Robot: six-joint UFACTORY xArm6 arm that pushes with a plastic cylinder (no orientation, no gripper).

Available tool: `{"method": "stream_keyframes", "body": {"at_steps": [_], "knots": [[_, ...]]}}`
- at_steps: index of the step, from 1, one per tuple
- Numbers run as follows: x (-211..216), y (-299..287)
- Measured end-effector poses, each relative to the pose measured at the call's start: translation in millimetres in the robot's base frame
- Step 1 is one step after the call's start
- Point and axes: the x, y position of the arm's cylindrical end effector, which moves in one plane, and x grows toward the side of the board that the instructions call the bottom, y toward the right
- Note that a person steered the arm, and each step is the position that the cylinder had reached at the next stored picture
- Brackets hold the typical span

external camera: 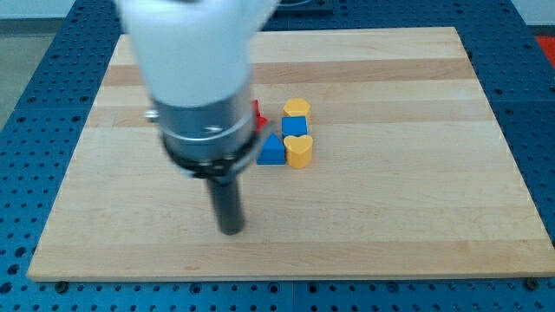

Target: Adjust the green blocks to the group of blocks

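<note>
My tip (231, 230) rests on the board, below and left of a small group of blocks. The group holds a yellow block (297, 107) at the top, a blue cube (295, 126) under it, a yellow heart-shaped block (299, 151) at the bottom right and a blue triangular block (271, 151) at the bottom left. A red block (257, 114) peeks out from behind the arm at the group's left. No green block shows; the arm's body hides the board to the left of the group.
The wooden board (416, 191) lies on a blue perforated table (35, 104). The arm's large white and grey body (195, 78) covers the upper left middle of the board.
</note>
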Motion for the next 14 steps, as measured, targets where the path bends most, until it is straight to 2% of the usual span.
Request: {"method": "stream_keyframes", "body": {"at_steps": [1, 2, 3, 4, 8, 10, 14], "knots": [[-22.3, -65.5], [-71.8, -92.2], [-124.2, -95.8], [-155.7, -92.1], [-155.7, -28.1], [-155.7, -27.0], [-126.9, -35.0]]}}
